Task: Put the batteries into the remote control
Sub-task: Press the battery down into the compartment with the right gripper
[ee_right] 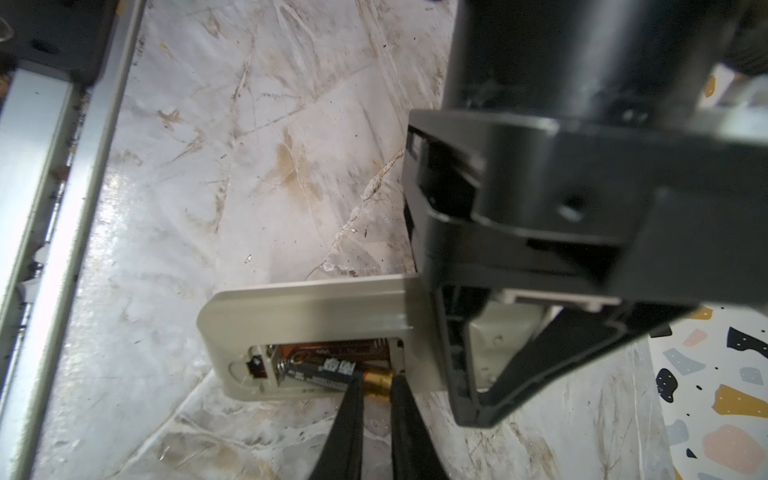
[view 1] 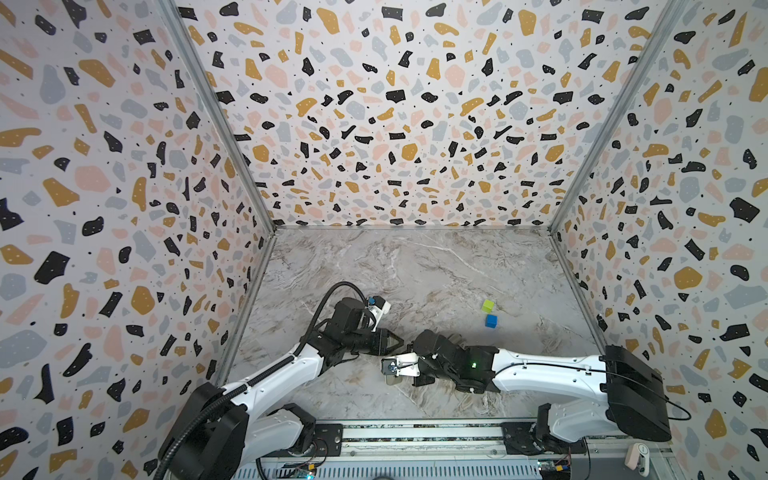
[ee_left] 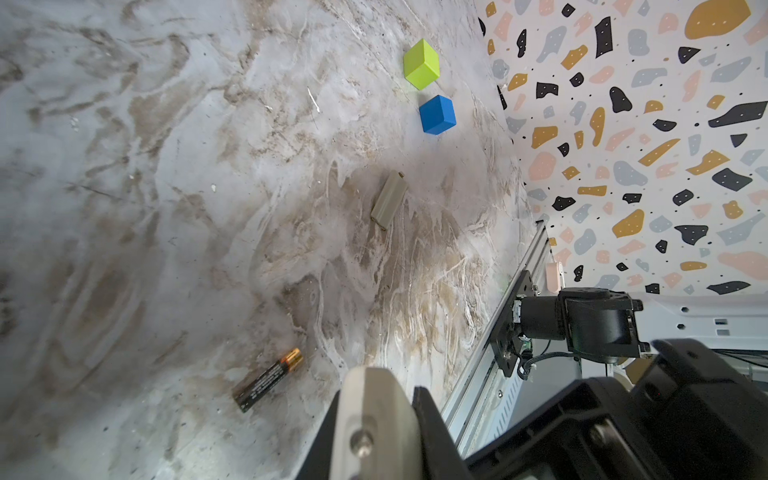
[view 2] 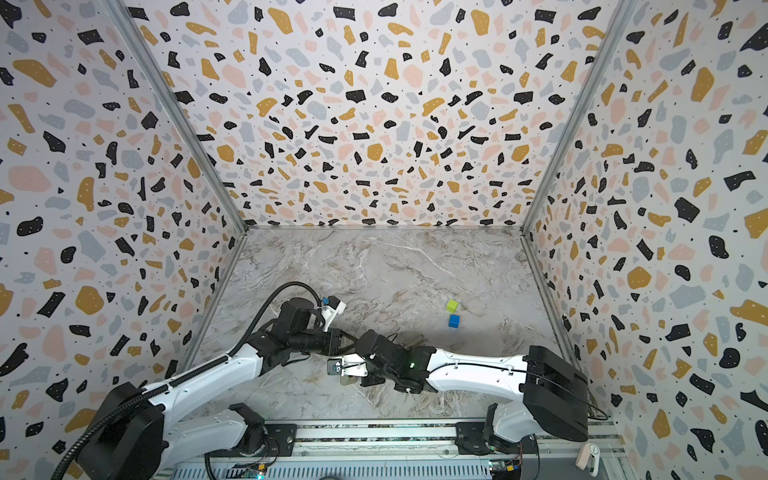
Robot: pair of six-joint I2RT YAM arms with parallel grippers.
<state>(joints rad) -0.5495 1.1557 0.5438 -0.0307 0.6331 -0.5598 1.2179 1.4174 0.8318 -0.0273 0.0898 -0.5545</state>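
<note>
In both top views the left gripper (view 1: 392, 342) reached toward the middle of the marble table (view 1: 415, 266). It met the right arm (view 1: 453, 359) there, and that arm's black wrist hid its own fingers. Only a pale corner of the remote control (view 1: 390, 379) showed, under the right wrist camera mount. A green cube (view 1: 488, 306) and a blue cube (view 1: 491, 320) sat close together, well apart from both arms.

In the left wrist view a loose battery (ee_left: 268, 380), black with a copper end, lay alone on the table. Beyond it lay a beige battery cover (ee_left: 389, 200), and the two cubes sat farther on. This view did not show the grip itself.

In the right wrist view the remote control's open battery compartment (ee_right: 332, 361) faced the camera. The left gripper was clamped across one end of the remote, with the other end free over the table. The right gripper (ee_right: 378, 384) was narrow, its two black fingers (ee_right: 353, 419) pinching the copper end of a second battery (ee_right: 324, 370). That battery lay slanted in the compartment, with its dark end at the spring contact.
</note>
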